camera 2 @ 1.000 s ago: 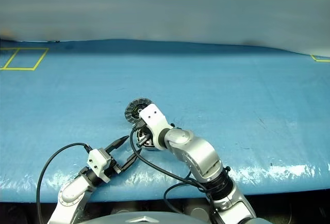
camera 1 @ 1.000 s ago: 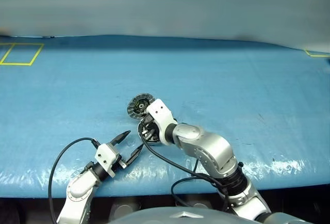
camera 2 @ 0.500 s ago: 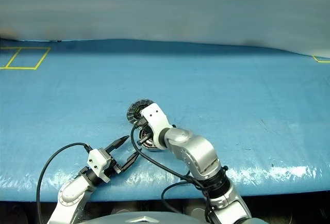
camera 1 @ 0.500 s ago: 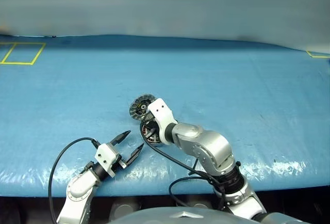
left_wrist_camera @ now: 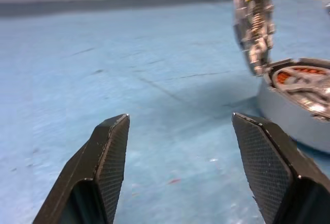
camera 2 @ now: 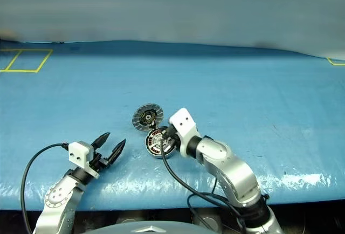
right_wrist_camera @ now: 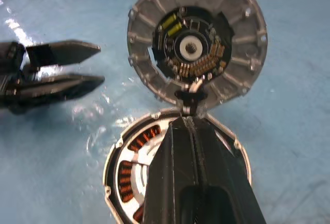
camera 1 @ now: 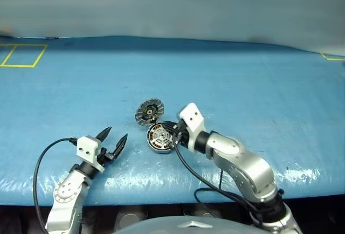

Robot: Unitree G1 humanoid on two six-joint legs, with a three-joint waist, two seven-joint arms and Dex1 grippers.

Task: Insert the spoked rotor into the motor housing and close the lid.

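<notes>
The motor housing (camera 1: 151, 144) lies on the blue table with its copper windings (right_wrist_camera: 148, 133) showing. A silvery spoked rotor (camera 1: 159, 136) sits inside it, partly hidden in the right wrist view by my fingers. The lid (camera 1: 148, 111), joined at the housing's far edge, stands open with its segmented inner face (right_wrist_camera: 242, 43) towards me. My right gripper (camera 1: 169, 132) is shut and empty, its tips over the housing near the hinge. My left gripper (camera 1: 113, 139) is open and empty, to the left of the housing (left_wrist_camera: 294, 121) and apart from it.
Blue sheeting covers the table (camera 1: 242, 83). Yellow tape marks sit at the far left (camera 1: 21, 56) and far right (camera 1: 331, 57). A black cable (camera 1: 194, 174) trails from the right wrist over the table's front edge.
My right arm has drawn back to the right, uncovering the housing with the rotor in it. My left gripper has moved left, away from the housing. The lid still stands open.
</notes>
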